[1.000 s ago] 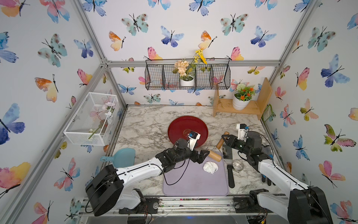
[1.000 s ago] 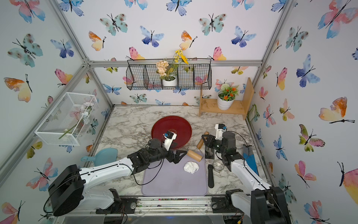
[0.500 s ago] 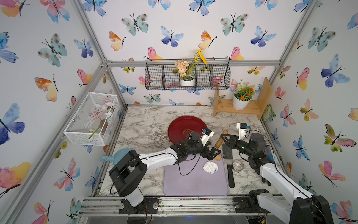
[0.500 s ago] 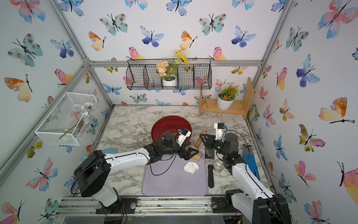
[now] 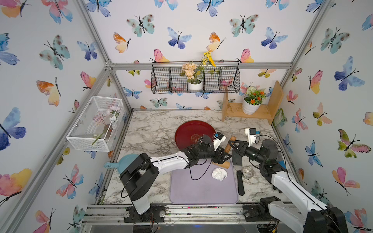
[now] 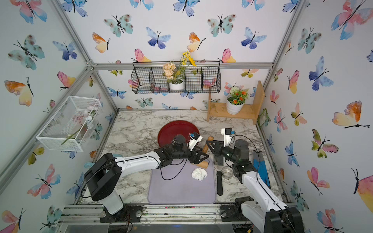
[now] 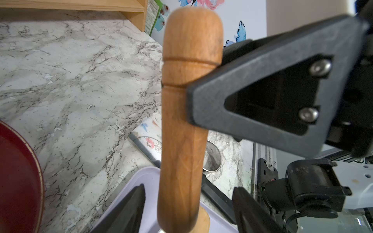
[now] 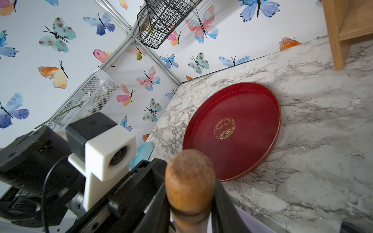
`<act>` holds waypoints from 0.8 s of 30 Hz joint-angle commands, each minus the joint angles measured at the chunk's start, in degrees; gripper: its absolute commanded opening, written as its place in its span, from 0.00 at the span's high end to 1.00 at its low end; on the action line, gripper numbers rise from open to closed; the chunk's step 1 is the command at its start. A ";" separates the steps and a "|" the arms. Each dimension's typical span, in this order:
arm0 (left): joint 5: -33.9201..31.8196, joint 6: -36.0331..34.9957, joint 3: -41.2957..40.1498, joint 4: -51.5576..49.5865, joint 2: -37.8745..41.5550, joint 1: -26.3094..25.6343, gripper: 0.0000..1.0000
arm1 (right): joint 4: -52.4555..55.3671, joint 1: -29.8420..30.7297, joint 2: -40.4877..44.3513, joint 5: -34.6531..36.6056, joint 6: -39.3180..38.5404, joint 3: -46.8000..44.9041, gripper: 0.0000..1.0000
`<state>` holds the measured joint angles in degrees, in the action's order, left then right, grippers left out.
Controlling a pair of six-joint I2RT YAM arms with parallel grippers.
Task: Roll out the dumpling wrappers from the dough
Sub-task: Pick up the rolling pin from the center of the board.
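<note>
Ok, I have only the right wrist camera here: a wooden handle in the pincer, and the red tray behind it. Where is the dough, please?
Observer: The dough is a crumpled white lump on the purple mat, not rolled flat.
Operator: And the other arm, does it grip also?
Observer: Not yet. The left pincer has its fingers on either side of the roller, with a gap showing at each.
Operator: Is the roller over the dough?
Observer: No. In both top views its lower end is at the mat's far edge, behind the dough, not over it.
</note>
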<state>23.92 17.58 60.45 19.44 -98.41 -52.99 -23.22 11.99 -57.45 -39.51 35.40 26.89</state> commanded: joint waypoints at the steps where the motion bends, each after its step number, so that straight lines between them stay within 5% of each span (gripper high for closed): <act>1: 2.51 -0.37 0.90 -0.21 -0.64 -0.10 0.34 | -3.41 0.43 1.46 -2.94 0.46 -0.35 0.87; 10: 2.53 -0.40 0.11 -0.17 0.32 -0.12 0.57 | -2.93 0.75 2.09 -4.09 -0.46 -0.88 0.86; 16: 3.24 -0.97 -0.19 -0.71 0.85 -0.09 0.86 | -2.71 0.76 2.52 -5.90 -1.02 -0.88 0.84; 19: 5.51 -1.78 -0.69 -1.51 1.79 0.07 1.00 | -1.72 0.77 2.27 -7.33 -1.78 -0.50 0.58; 21: 7.03 -1.90 -1.77 -1.16 2.86 0.80 1.00 | -1.31 0.76 1.76 -9.52 -2.57 -0.06 0.39; 24: 10.98 -2.97 -4.49 -0.05 5.77 2.51 1.00 | -1.25 0.80 0.67 -13.73 -3.61 0.78 0.24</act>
<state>28.42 16.25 57.71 18.41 -97.47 -51.96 -23.33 12.47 -56.38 -47.03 33.17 26.00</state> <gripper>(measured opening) 0.297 0.728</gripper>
